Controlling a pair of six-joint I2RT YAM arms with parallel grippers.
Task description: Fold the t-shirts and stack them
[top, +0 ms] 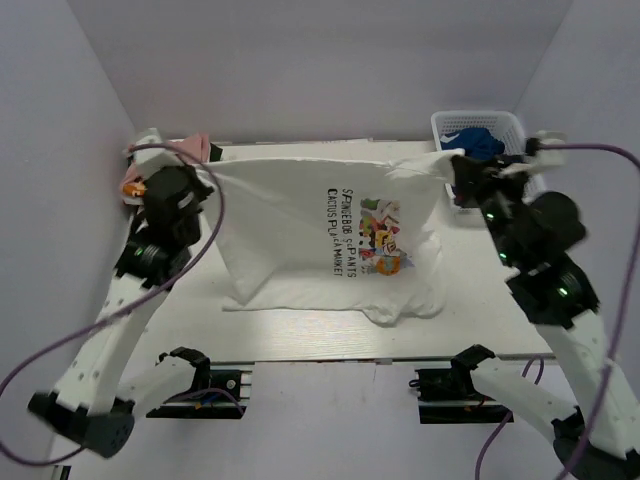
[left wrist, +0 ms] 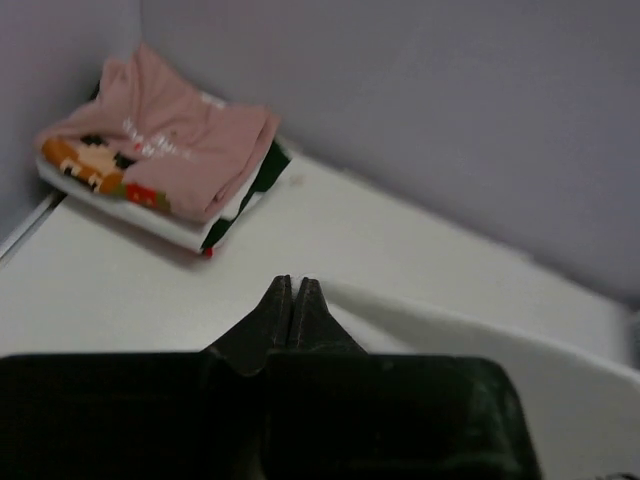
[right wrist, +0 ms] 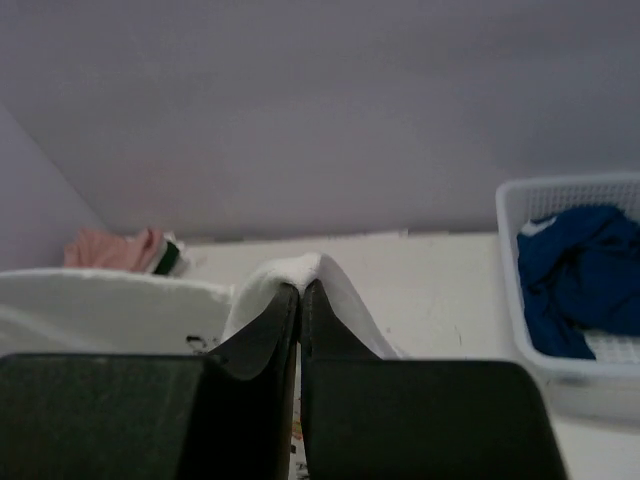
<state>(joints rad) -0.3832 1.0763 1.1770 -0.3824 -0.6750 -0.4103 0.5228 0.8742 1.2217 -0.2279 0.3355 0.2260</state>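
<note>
The large white t-shirt (top: 300,240) with colourful print and black lettering hangs stretched between my two grippers, its lower part resting on the table. My left gripper (top: 207,172) is shut on its left top corner; in the left wrist view the fingertips (left wrist: 294,285) are pressed together and white cloth (left wrist: 480,345) runs off to the right. My right gripper (top: 455,165) is shut on the right top corner, with white cloth (right wrist: 345,290) folded over the closed tips (right wrist: 300,288). The pink t-shirt (top: 190,148) lies folded on a small stack in the far left corner (left wrist: 170,140).
A white basket (top: 478,117) holding blue cloth (top: 476,142) stands at the far right, just behind my right gripper; it also shows in the right wrist view (right wrist: 560,187). Walls close the table on the left, back and right. Cables loop beside both arms.
</note>
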